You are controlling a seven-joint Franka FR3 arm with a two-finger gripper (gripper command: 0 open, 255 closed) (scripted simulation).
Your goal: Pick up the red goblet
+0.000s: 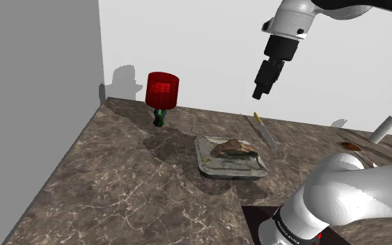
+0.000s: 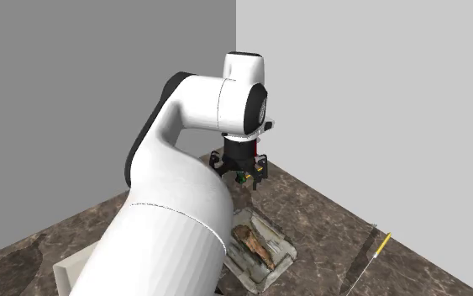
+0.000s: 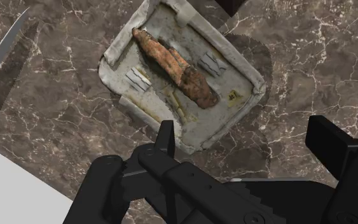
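Eyes on the red goblet [image 1: 162, 94]: it stands upright on the brown marbled desk [image 1: 118, 188], long axis vertical. The red bowl is on top and a dark green stem runs down to the desk surface. From the tray [image 1: 230, 157] it sits well apart, toward the shoulder view's upper left, close to the corner where the 2 walls meet.

The tray itself is a pale, shallow dish with a brown strip of food [image 3: 174, 63] lying diagonally across it. There are 2 small striped patches on its floor, too small to read as writing. A dark band on the arm [image 1: 354, 195] carries tiny pale marks, also unreadable.

The end effector [image 1: 259, 92] hangs high above the desk, above the tray's far right side in the shoulder view, and it touches nothing. In the wrist view its 2 black fingers [image 3: 166, 135] stand apart with bare desk between them, so it is open and empty, with the tray just ahead of them.

A knife [image 1: 265, 131] lies just beyond the tray, toward the shoulder view's upper right.
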